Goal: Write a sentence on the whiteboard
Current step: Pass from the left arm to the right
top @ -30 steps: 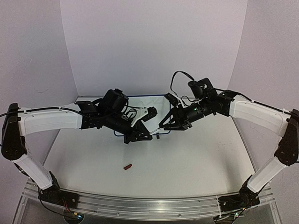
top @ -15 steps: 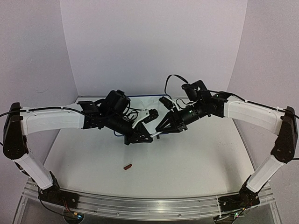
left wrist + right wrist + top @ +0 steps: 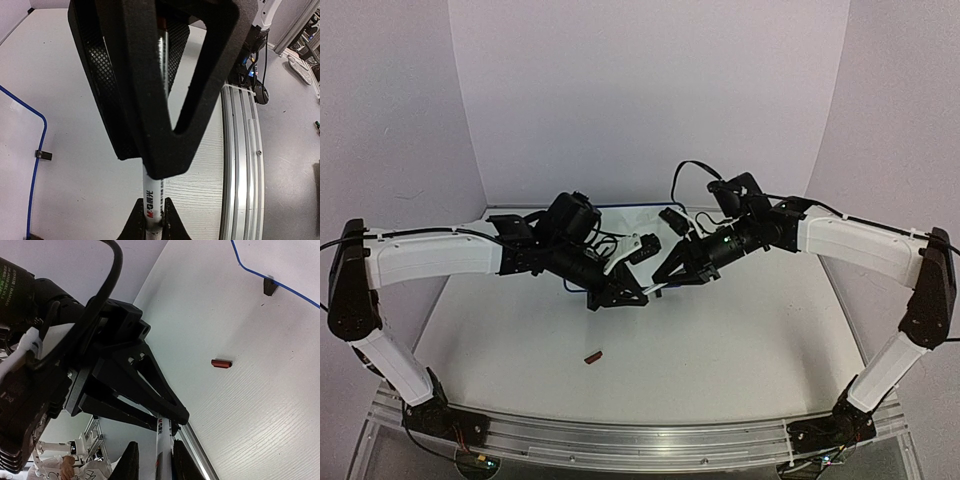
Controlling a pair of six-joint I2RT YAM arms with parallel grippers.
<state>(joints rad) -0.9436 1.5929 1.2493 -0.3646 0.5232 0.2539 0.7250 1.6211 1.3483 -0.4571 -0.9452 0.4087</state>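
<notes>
Both left gripper (image 3: 638,294) and right gripper (image 3: 666,279) are clenching the marker (image 3: 654,288) near the whiteboard (image 3: 287,260), seemingly mid-handover; one must release next.

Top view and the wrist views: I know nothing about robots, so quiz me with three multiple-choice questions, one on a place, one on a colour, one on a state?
1. Where is the small red piece? A) on the table, nearer the claws than the arm bases B) stuck to the back wall C) on the floor
2. What colour is the frame of the whiteboard? A) red B) blue C) green
3. How is the white marker held? A) lying loose B) standing upright alone C) gripped by the left claw and the right claw
Answers: 1 A, it lies alone on the tabletop. 2 B, a blue line edges the board. 3 C, both claws' fingers close on its barrel.
</notes>
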